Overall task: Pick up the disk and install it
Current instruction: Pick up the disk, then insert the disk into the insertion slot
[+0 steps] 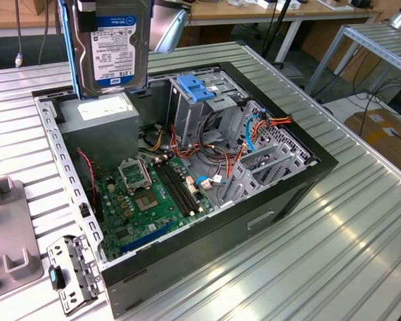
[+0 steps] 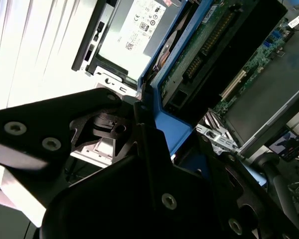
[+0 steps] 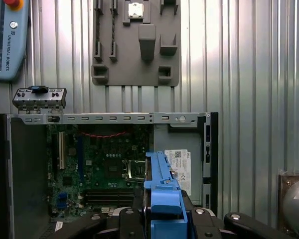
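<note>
Hard drive (image 1: 117,57) held above open computer case (image 1: 321,164), top edge cut off, gripper (image 3: 164,215) clamped on its broad faces, largely hidden.

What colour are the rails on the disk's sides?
Blue. The rails on the disk show best in the first wrist view.
</note>
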Controlling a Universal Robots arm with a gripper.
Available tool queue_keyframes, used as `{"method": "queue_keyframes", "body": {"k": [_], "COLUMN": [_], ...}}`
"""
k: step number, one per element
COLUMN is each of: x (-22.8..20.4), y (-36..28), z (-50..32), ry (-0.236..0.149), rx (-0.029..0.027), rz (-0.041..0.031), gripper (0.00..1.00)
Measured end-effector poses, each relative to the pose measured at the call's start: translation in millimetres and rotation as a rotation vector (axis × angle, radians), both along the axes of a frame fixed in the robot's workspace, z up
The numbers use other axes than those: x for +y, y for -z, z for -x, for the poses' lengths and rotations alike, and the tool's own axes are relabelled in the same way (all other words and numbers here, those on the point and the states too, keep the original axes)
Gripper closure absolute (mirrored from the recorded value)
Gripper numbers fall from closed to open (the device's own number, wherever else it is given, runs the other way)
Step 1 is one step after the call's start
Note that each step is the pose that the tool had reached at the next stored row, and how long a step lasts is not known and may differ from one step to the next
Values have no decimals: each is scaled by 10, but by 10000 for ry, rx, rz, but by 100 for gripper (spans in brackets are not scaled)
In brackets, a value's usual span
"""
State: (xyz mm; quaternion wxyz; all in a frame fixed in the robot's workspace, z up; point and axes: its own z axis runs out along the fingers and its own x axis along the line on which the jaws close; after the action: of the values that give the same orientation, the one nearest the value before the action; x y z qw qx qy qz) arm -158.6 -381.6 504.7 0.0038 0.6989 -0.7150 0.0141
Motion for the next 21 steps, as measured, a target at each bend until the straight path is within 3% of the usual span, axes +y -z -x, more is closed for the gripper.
{"method": "queue_keyframes", "body": {"k": [10,21], "x": [-21,-23], "y": [28,36], "z": [-229,-247], "ry": [6,6], "rx": [1,1], "rz": [1,2], "gripper": [63,63]}}
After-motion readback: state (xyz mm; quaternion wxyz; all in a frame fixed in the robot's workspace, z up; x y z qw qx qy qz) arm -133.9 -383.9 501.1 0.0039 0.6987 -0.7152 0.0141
